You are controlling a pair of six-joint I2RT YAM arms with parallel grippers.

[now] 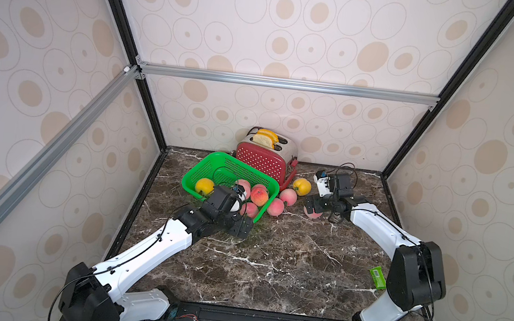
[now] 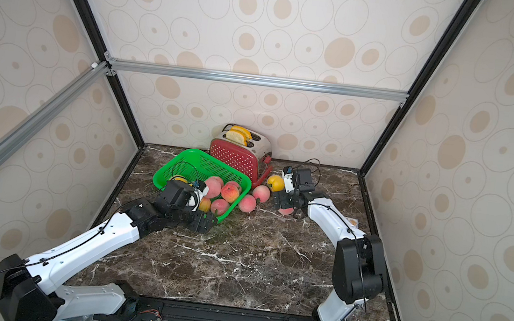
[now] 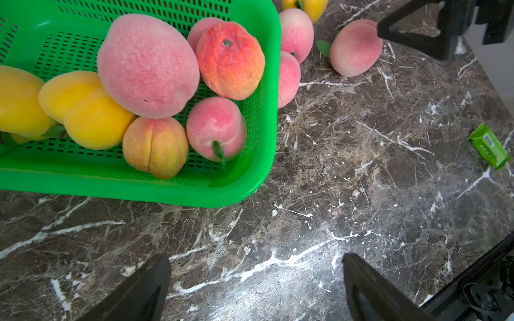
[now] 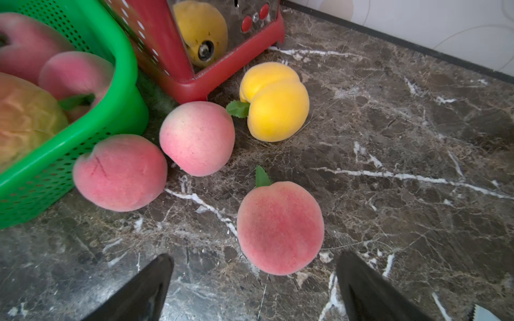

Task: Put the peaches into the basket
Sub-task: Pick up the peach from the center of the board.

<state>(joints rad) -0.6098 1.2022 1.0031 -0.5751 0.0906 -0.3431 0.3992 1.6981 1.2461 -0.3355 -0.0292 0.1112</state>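
The left gripper (image 3: pixel 256 258) and right gripper (image 4: pixel 254 257) hold nothing, jaws spread wide. Several peaches (image 3: pixel 147 66) sit in the green basket (image 3: pixel 139 189); four lie on the marble tabletop (image 4: pixel 389 166) at its three to four o'clock. The pink peach (image 4: pixel 281 228) before the right gripper looks light, fuzzy and slightly yielding; grip across its widest middle.

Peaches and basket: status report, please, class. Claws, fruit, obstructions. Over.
Left claw open, empty. Right claw open above pink peach. Four peaches outside basket, several inside. Toaster close beside yellow peach.
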